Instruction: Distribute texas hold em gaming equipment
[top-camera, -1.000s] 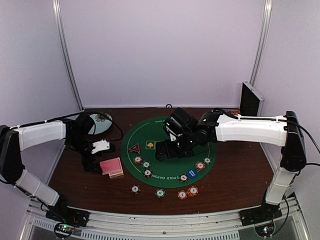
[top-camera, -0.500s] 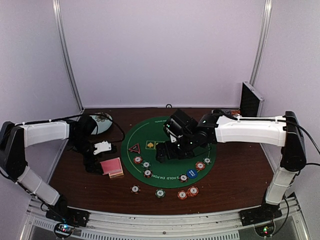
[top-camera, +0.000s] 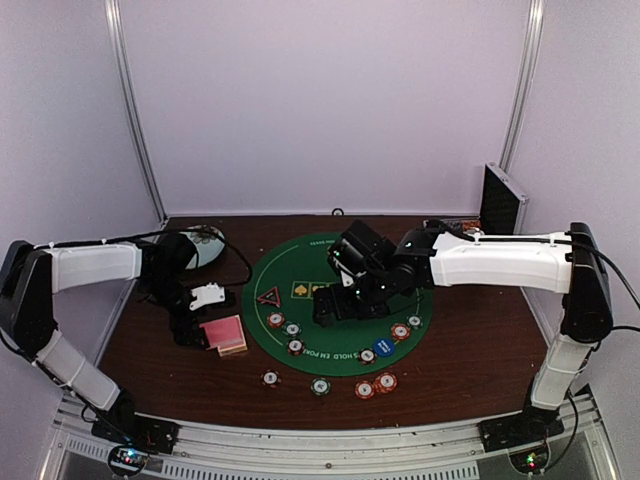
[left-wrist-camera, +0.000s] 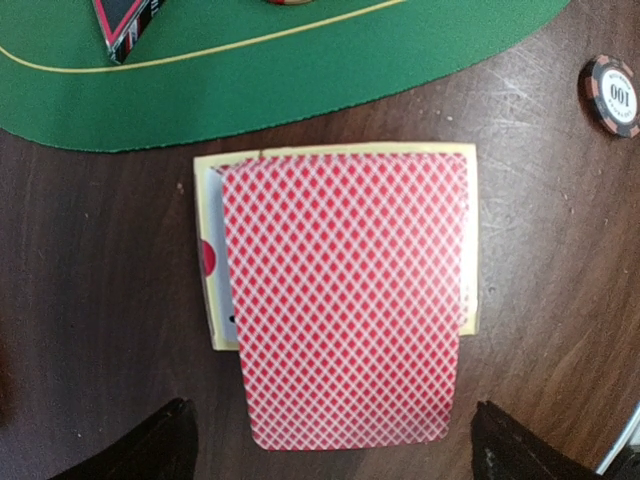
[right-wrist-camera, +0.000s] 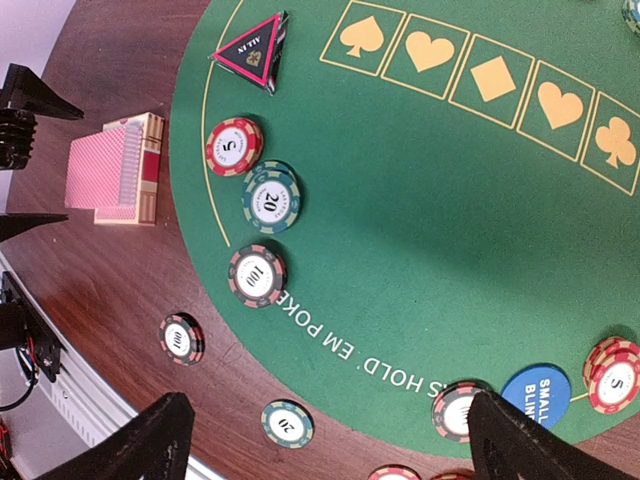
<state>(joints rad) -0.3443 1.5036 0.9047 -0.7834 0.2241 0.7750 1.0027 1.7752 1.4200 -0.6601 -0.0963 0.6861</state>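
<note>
Brown table (top-camera: 480, 350); left jaws wide, empty, over card deck (left-wrist-camera: 345, 300); right jaws likewise over mat (right-wrist-camera: 450, 220).

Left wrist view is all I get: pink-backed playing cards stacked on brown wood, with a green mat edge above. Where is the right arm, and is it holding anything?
Observer: The right gripper hovers over the round green felt mat, its fingers open with nothing between them.
Reviewer: I see one chip off the mat. Are there more?
Observer: Four striped poker chips in all lie on the brown wooden table, in front of the mat's near edge.
Reviewer: Is there anything beyond the left arm?
Observer: A pale blue plate sits at the far left, partly hidden by the left arm.
</note>
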